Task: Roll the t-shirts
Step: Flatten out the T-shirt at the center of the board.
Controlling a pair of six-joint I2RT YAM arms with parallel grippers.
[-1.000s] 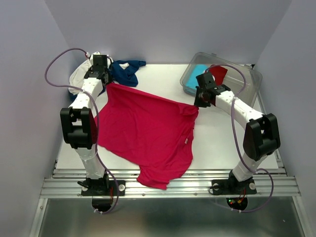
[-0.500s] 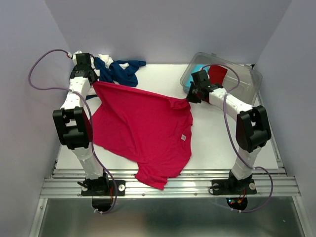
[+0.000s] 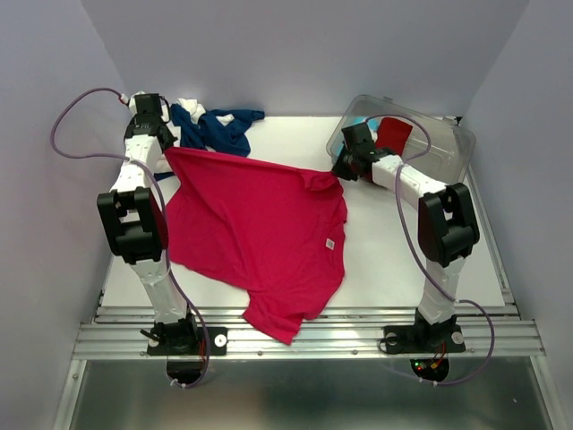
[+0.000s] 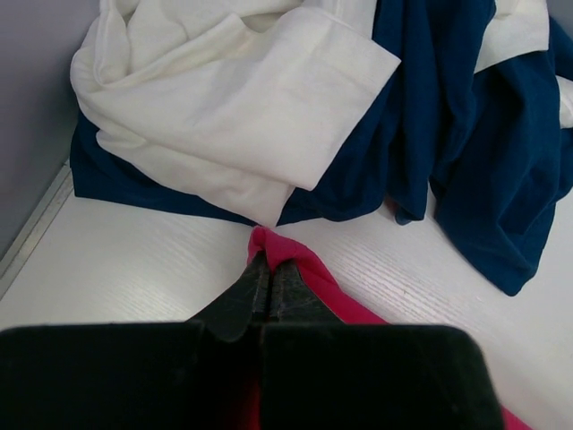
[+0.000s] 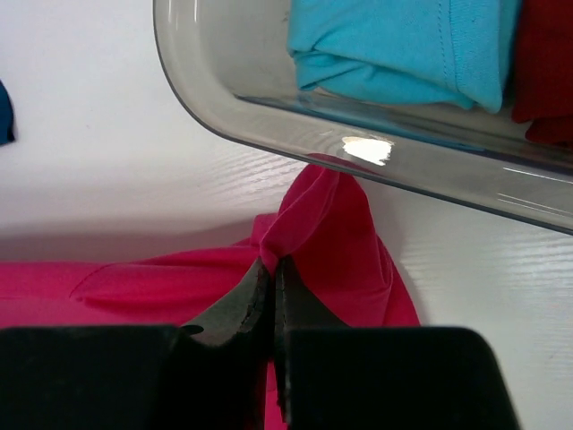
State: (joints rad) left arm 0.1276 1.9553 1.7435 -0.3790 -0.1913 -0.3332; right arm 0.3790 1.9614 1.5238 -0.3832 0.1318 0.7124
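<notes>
Left end effector (image 4: pixel 267 265) and right end effector (image 5: pixel 271 267) clench pink tee (image 3: pixel 260 224); pulling toward 12 o'clock may snag bin (image 5: pixel 215 90), navy tee (image 4: pixel 483 179).

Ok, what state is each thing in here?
Bright pink-red t-shirt: spread open, unrolled.
Left gripper: shut on the pink-red t-shirt's far left corner.
Right gripper: shut on its far right corner.
Navy blue t-shirt: crumpled, unrolled.
Cream-white t-shirt: crumpled on the navy one.
Clear plastic bin: open on top.
Light-blue fabric roll: rolled, inside the bin.
Dark red fabric roll: rolled, inside the bin.
</notes>
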